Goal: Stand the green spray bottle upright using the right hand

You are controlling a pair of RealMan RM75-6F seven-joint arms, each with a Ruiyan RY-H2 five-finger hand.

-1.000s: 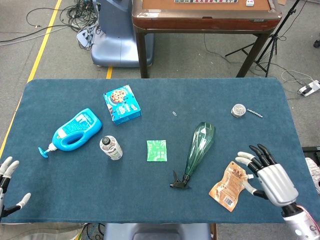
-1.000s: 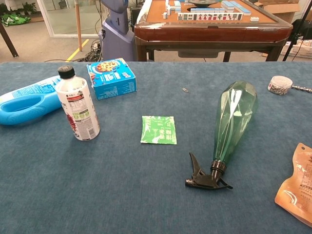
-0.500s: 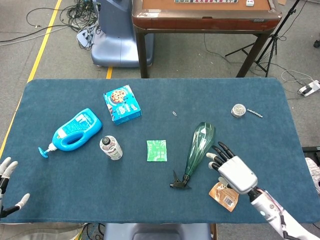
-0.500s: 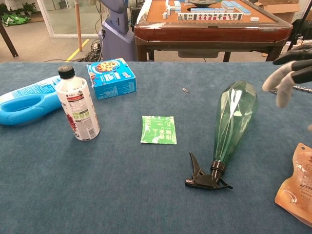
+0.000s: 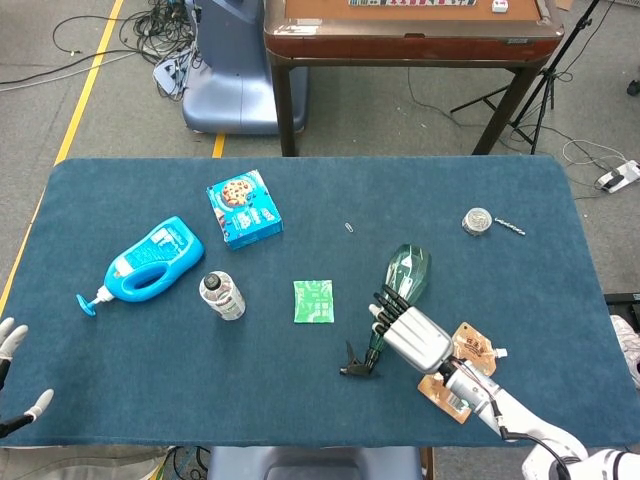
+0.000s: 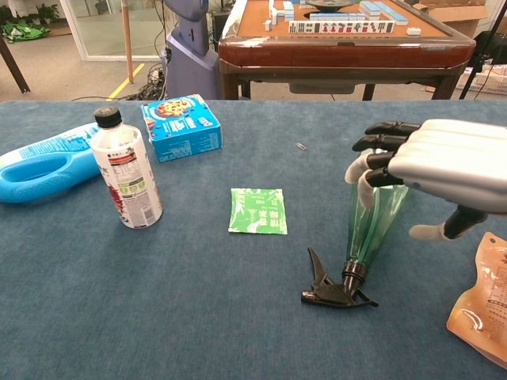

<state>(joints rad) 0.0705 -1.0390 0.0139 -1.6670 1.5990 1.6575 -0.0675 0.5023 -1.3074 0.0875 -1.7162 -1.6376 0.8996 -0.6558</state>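
Observation:
The green spray bottle (image 5: 409, 267) lies on its side on the blue table (image 5: 300, 400), black trigger head (image 5: 358, 365) toward the front edge and wide base pointing away. My right hand (image 5: 412, 335) hovers over the bottle's narrow lower half, fingers spread across it and holding nothing. In the chest view the right hand (image 6: 440, 166) covers the top of the bottle (image 6: 369, 229), thumb hanging on the right side; contact is unclear. The trigger head (image 6: 331, 290) is uncovered. Only fingertips of my left hand (image 5: 12, 345) show at the table's front left corner, spread apart.
An orange pouch (image 5: 452, 388) lies just right of the bottle, partly under my forearm. A green sachet (image 5: 313, 301) lies to the left, with a small white bottle (image 5: 222, 295), a blue detergent bottle (image 5: 150, 262) and a cookie box (image 5: 244, 208) beyond. A tape roll (image 5: 477, 221) sits far right.
My right hand has moved left from the table's right front, past the pouch, and now sits over the spray bottle. The bottle has not moved. The left hand slid slightly out of view.

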